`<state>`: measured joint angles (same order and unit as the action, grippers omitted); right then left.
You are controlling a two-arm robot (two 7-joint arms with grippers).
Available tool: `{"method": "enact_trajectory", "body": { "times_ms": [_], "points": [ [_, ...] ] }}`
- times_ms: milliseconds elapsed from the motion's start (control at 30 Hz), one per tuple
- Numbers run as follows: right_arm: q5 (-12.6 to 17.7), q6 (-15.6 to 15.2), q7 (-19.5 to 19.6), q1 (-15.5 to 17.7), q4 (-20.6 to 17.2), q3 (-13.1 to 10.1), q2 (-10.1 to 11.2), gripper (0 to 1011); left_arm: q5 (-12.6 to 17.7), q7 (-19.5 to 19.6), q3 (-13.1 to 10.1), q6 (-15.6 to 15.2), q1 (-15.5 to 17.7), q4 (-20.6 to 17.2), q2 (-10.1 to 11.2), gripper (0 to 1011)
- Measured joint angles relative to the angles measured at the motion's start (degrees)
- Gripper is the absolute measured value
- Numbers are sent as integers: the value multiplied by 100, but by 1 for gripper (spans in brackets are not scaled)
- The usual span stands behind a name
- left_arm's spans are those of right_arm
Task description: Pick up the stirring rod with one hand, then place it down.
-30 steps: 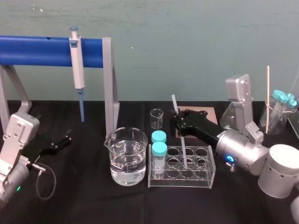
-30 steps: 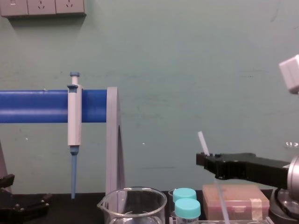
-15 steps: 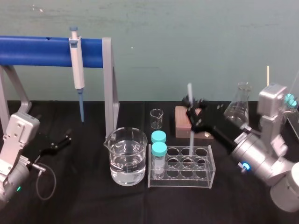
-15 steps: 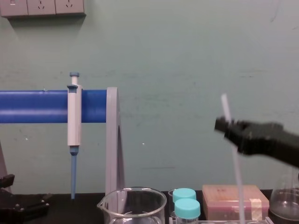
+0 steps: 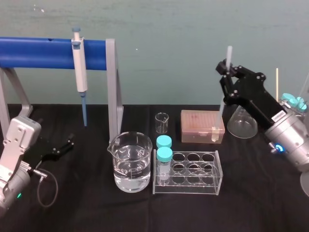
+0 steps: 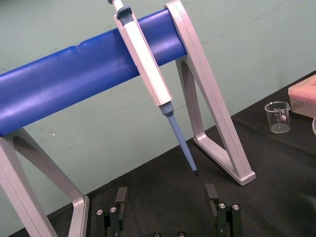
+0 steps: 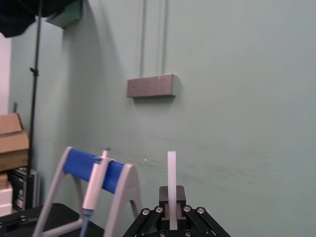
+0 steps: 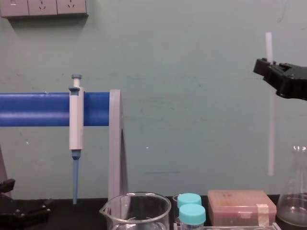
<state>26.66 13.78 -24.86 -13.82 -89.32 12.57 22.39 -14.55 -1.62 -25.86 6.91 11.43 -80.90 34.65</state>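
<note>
The black right gripper (image 5: 227, 72) clamps its jaws on the thin whitish stirring rod (image 8: 271, 134), upright, high up. The black left gripper (image 6: 166, 195) sits low, jaws apart.

Right end effector (image 5: 226, 73) high, clamped; left end effector (image 5: 67, 144) parked low, spread wide.

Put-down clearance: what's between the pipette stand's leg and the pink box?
Head view: a small beaker stands between stand leg and pink box. Right gripper holds the stirring rod upright; left gripper parked at left.
</note>
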Motion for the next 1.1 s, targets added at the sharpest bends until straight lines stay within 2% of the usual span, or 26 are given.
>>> {"method": "enact_trajectory", "body": {
  "times_ms": [467, 1100],
  "points": [
    [-85, -143, 80, 107, -46, -224, -6, 71, 0, 0, 0, 0, 0, 0, 0, 1000],
    [-116, -193, 36, 145, -83, -254, -47, 71, 0, 0, 0, 0, 0, 0, 0, 1000]
  ]
}}
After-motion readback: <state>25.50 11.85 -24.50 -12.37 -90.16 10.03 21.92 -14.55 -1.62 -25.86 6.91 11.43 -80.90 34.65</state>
